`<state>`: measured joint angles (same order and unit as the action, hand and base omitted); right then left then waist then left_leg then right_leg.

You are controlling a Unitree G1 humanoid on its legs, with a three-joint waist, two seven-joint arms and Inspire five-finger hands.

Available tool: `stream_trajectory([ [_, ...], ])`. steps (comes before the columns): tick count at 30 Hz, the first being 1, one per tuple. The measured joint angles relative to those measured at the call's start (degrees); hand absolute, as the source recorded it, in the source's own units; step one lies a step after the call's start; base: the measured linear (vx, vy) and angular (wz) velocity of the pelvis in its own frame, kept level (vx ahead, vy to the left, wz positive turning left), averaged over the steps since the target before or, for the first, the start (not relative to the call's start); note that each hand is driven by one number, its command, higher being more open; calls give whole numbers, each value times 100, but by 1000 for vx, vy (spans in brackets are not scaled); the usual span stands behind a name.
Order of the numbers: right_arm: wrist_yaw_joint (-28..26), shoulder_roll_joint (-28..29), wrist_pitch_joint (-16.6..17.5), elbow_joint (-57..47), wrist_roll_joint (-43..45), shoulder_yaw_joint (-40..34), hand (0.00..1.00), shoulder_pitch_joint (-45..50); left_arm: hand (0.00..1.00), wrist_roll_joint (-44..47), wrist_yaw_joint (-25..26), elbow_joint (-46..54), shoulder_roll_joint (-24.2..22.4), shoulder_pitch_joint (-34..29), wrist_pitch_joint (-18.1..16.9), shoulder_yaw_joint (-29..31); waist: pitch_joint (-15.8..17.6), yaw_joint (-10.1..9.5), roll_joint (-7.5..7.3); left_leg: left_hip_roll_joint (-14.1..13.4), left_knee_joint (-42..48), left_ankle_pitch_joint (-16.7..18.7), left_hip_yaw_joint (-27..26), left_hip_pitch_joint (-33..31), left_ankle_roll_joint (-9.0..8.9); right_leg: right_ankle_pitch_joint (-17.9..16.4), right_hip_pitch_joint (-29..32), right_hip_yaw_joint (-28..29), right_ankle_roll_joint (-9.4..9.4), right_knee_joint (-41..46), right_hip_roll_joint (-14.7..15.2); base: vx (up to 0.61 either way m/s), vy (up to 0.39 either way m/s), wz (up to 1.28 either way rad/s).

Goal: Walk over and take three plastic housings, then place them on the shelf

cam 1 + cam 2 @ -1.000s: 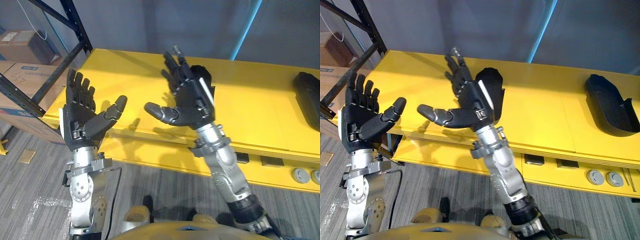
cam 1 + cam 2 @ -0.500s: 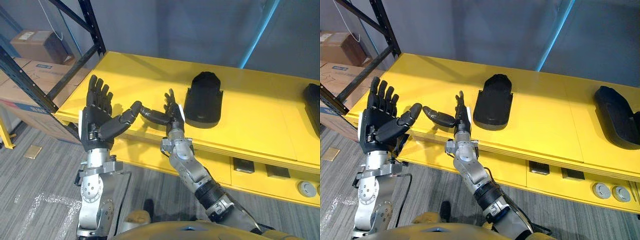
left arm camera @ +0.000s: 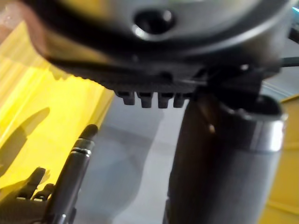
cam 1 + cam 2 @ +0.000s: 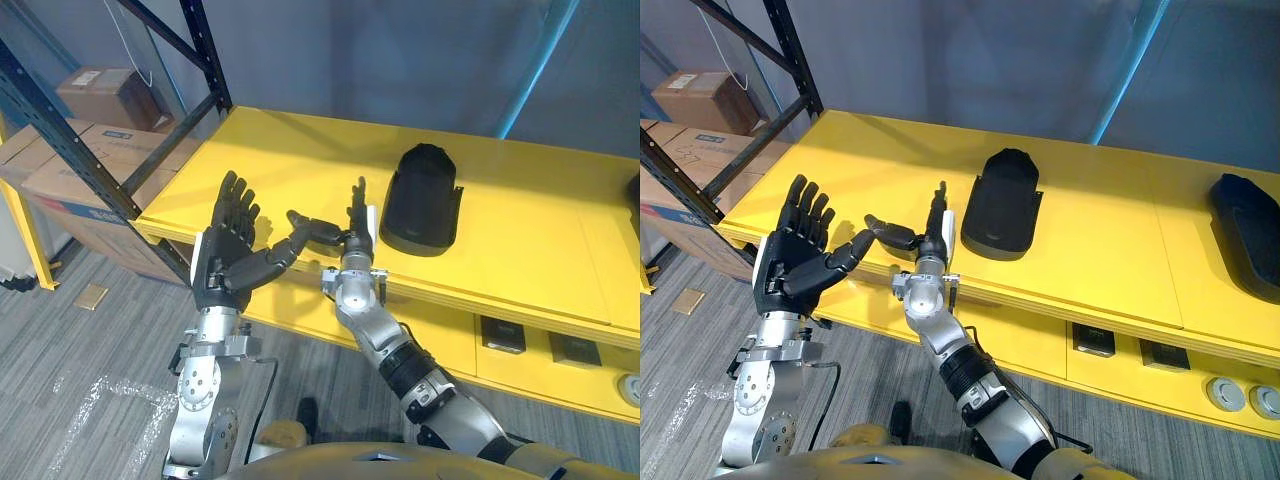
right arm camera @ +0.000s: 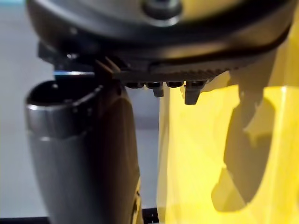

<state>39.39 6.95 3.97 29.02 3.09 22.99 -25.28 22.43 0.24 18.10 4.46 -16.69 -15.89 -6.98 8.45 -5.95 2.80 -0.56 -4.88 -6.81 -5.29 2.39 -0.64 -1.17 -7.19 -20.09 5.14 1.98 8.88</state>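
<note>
The right hand (image 4: 352,232) is now lowered to the table (image 4: 300,160) edge, just left of the housing (image 4: 422,200) lying there untouched, and it and the left hand (image 4: 225,270) are held spread, so nothing is grasped yet.

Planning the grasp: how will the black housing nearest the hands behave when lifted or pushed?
The black housing looks like a rigid moulded shell, so probably stiff and light for its bulk. Its smooth surface may slip. Lying flat on the yellow table, it should slide rather than roll.
</note>
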Motion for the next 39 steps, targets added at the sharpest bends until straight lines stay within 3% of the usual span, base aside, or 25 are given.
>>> stream_trajectory([
  [8, -88, -143, 185, 328, -51, -574, 100, -76, 100, 251, -264, -294, 12, -175, 216, -222, -20, 6, 34, -5, 0, -7, -85, 20, -7, 37, 10, 66, 7, -2, 5, -9, 5, -4],
  [13, -318, -389, 236, 531, -36, -1196, 100, -272, 100, 277, -367, -667, 279, -178, 367, -581, -17, -21, 83, -12, 1, -15, -99, 12, -17, 87, 12, 134, 20, -29, -7, -1, 1, -1],
  [23, -1754, -1100, 553, 668, 245, -1572, 100, -346, 100, 454, -740, -695, 474, -148, 491, -796, -10, 8, 166, -58, 4, -21, -102, 12, -31, 108, 14, 154, 1, -34, -53, 0, 1, -1],
  [33, -2995, -1565, 682, 951, 662, -1548, 100, -1249, 100, 449, -864, -694, 521, -108, 634, -787, 56, -39, 282, -120, 4, -51, -53, 12, -74, 105, -16, 102, -14, -29, -116, 3, -7, 1],
  [39, -2953, -1685, 560, 1486, 613, -1559, 100, -1694, 100, 445, -908, -694, 533, -77, 634, -780, 73, -79, 274, -117, 4, -58, -27, 16, -77, 101, -42, 58, -20, -29, -116, 6, -1, 3],
])
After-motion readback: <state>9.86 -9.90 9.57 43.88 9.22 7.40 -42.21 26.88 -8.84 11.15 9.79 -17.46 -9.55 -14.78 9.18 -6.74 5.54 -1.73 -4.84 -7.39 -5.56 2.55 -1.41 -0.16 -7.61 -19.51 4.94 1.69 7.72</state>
